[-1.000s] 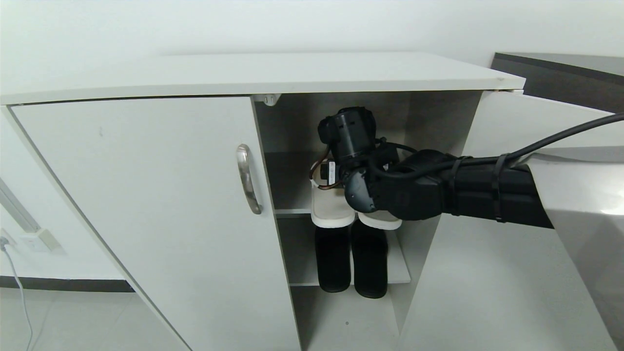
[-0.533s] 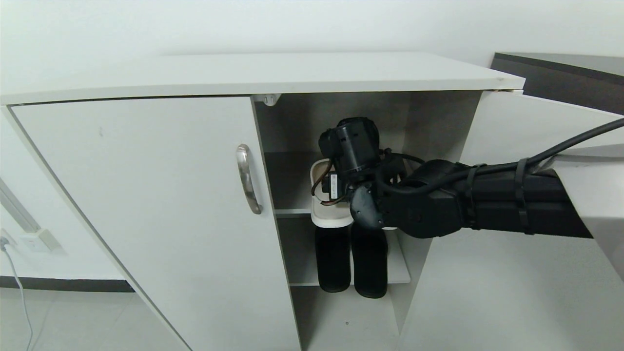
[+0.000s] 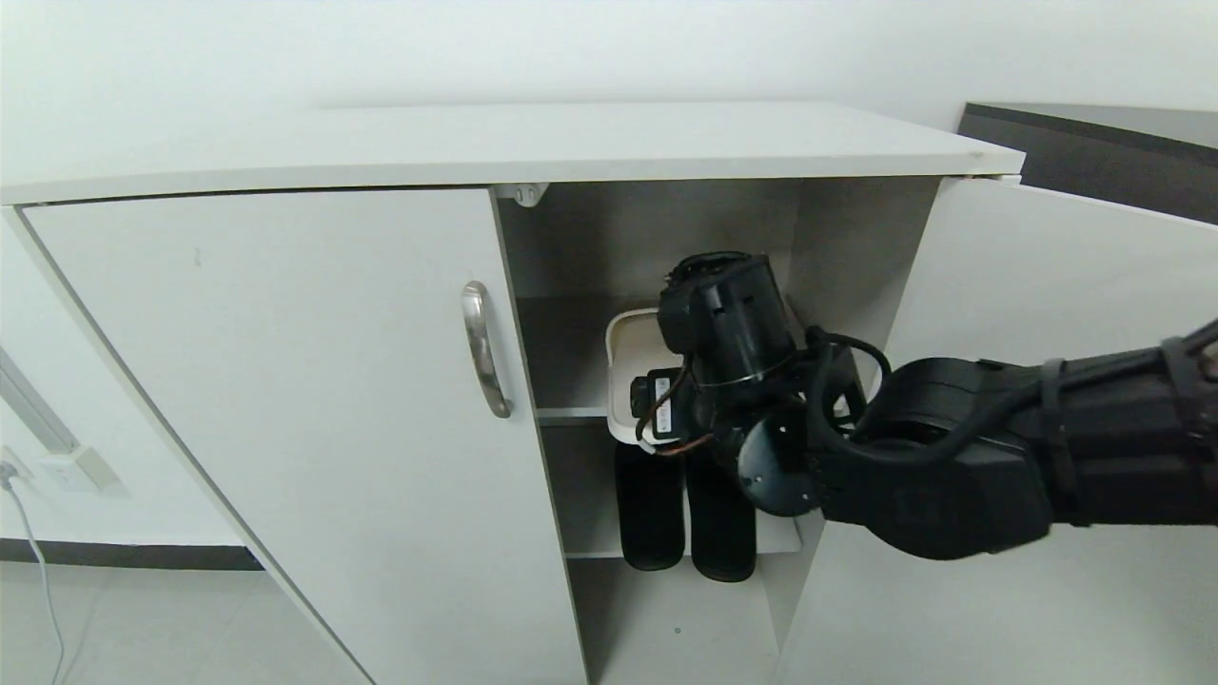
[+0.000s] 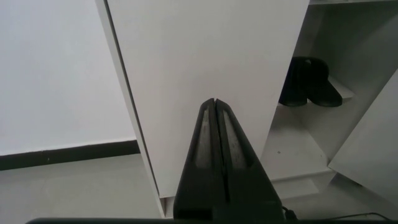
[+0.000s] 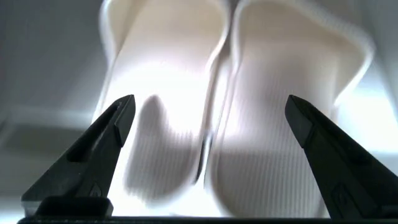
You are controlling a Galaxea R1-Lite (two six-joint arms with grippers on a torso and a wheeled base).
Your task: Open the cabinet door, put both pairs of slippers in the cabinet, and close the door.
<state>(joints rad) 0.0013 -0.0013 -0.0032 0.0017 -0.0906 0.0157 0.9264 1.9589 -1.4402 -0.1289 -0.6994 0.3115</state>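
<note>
A moment before, my right arm (image 3: 952, 476) reached deep into the cabinet (image 3: 533, 143), near the middle of the head view. Then it moved back a little, with my hand still inside the cabinet near the middle of that picture. The white slippers (image 3: 620, 376) did not come with it. They stayed on the upper shelf (image 3: 561, 381), just right of the middle, so I think I had let them go and that step was done. My right fingers (image 5: 93, 155) were spread wide apart with nothing between them, and the white slippers lay just ahead of them, side by side. My left fingers (image 4: 205, 143) were pressed flat together with nothing in them, pointing at the left door (image 3: 266, 381), which was shut. I counted two white slippers, which made one pair. I counted two black slippers (image 3: 652, 504), another pair, on the lower shelf (image 3: 585, 514) right under the white ones, with their heels poking out past the front edge. That made two pairs inside, which was all of them. I counted two doors, and one handle (image 3: 483, 352) on the left one. The right door (image 3: 999, 285) was swung open at the right side of the picture, so I think only closing it was left.
</note>
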